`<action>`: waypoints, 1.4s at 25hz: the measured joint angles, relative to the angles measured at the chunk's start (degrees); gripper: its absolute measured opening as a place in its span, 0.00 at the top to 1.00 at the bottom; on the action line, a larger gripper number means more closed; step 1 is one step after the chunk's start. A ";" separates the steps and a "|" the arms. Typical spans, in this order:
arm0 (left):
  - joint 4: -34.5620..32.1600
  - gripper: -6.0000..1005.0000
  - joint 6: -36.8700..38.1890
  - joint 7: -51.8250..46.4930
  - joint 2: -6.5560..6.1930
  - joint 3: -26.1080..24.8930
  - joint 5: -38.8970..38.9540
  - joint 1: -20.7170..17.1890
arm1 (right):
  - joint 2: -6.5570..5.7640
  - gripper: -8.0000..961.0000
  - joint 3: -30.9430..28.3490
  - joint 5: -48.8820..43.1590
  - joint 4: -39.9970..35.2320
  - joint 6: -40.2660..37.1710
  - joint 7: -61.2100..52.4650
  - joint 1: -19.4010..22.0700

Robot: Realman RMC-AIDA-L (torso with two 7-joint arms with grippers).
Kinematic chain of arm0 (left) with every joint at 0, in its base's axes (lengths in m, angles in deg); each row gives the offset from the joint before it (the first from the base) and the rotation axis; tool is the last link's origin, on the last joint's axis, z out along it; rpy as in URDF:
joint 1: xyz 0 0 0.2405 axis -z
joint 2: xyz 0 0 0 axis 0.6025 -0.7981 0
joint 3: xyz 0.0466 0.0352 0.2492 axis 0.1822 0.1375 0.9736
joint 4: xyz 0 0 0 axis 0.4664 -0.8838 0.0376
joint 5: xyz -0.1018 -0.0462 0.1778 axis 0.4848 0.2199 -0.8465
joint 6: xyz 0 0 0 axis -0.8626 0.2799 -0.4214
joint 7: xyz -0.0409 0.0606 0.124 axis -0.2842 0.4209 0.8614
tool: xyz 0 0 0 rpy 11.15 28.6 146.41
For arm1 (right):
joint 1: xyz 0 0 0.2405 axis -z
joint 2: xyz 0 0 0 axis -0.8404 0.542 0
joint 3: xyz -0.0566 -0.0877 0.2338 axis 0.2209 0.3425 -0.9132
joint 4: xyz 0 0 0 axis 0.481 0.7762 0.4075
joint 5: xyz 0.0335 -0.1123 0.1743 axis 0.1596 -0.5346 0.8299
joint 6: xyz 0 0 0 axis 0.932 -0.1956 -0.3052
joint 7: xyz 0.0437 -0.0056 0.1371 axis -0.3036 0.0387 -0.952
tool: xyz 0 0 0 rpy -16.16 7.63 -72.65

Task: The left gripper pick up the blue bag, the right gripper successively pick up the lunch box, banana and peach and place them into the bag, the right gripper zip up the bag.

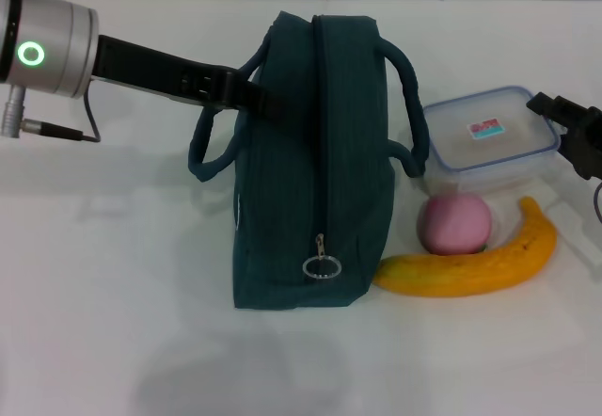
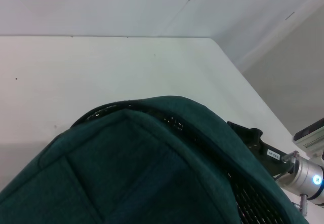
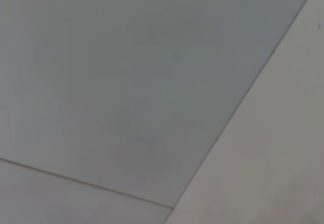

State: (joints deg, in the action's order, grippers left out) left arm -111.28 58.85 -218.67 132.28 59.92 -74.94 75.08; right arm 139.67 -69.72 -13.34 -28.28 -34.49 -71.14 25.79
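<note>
The blue bag (image 1: 315, 167) stands on the white table (image 1: 113, 322) in the middle of the head view, its zipper open along the top and the ring pull (image 1: 321, 265) hanging near the lower end. The left gripper (image 1: 252, 96) reaches in from the upper left of the frame and meets the bag at its left handle (image 1: 209, 148); whether its fingers are spread or pinching the strap cannot be told. In the left wrist view the bag's dark cloth (image 2: 142, 168) fills the lower part of the frame.

To the right of the bag, the clear lunch box (image 1: 487, 148) with a blue rim sits closed on the table. The peach (image 1: 455, 223) lies just below it, and the banana (image 1: 475, 261) curves beneath the peach, its tip next to the bag's lower corner. The right gripper (image 1: 574, 134) shows at the right edge, beside the lunch box; its fingers are open; whether they are closing cannot be told.
</note>
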 joint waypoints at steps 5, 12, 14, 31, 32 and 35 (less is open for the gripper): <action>0.01 0.94 0.00 0.00 0.00 0.04 0.00 0.12 | 0.04 0.55 0.31 0.01 -0.39 -3.13 0.34 0.44; 0.14 0.94 0.00 -0.01 0.00 0.08 0.00 -0.17 | 0.01 0.76 0.32 0.39 -0.58 -5.38 0.43 0.81; 0.13 0.94 0.00 -0.07 0.00 0.09 0.00 -0.16 | 0.00 0.77 0.16 0.43 -0.38 -6.09 0.27 0.81; 0.14 0.94 -0.08 -0.09 0.09 0.09 0.20 0.14 | 0.31 0.81 -0.39 3.25 2.38 -10.36 -15.69 2.10; 0.10 0.94 -0.09 -0.02 0.09 0.09 0.35 0.15 | 0.32 0.82 -0.53 3.45 2.70 -10.34 -16.66 2.14; 0.14 0.94 -0.16 0.41 0.09 0.09 1.12 0.19 | 0.32 0.83 -0.82 4.02 3.14 -10.30 -18.56 2.27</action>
State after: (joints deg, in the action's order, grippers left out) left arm -111.14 58.69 -218.26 132.38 60.01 -73.82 75.27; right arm 139.99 -70.54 -9.32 -25.14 -44.79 -89.70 28.06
